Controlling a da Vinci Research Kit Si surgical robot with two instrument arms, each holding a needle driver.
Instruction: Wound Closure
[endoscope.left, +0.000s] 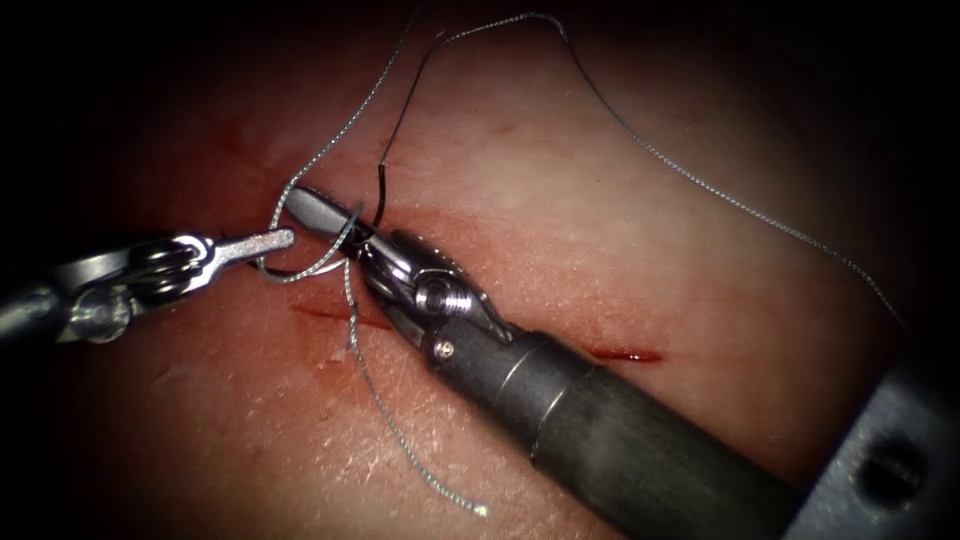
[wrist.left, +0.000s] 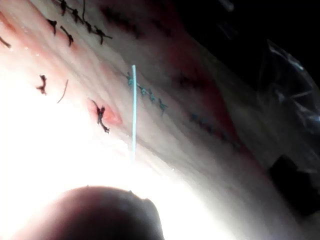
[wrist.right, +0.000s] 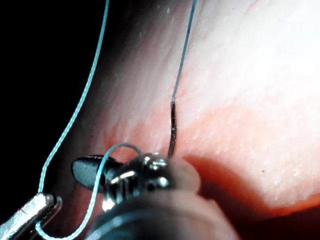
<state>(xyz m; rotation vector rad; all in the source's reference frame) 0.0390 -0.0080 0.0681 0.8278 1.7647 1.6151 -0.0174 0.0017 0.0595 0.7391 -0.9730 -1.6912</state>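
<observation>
On the tissue (endoscope.left: 640, 250), the cut (endoscope.left: 330, 315) runs under my right tool (endoscope.left: 312, 212). Its jaws look shut, and a loop of thread (endoscope.left: 300, 276) lies around them. The dark needle (endoscope.left: 380, 192) stands upright just behind those jaws. Its lower end is hidden, so I cannot tell whether it is held or in the tissue. My left tool (endoscope.left: 272, 241) comes in from the left, shut on the thread beside the loop. In the right wrist view the needle (wrist.right: 172, 127) rises beside the right tool's jaws (wrist.right: 92, 170), and the left tool (wrist.right: 30, 215) grips the thread (wrist.right: 75, 120).
A free thread end (endoscope.left: 478, 508) lies on the tissue below the cut. Long thread (endoscope.left: 700, 182) arcs from the needle's top across to the right. Red fluid (endoscope.left: 625, 353) marks the cut's right part. Older stitched cuts (wrist.left: 145, 92) show in the left wrist view.
</observation>
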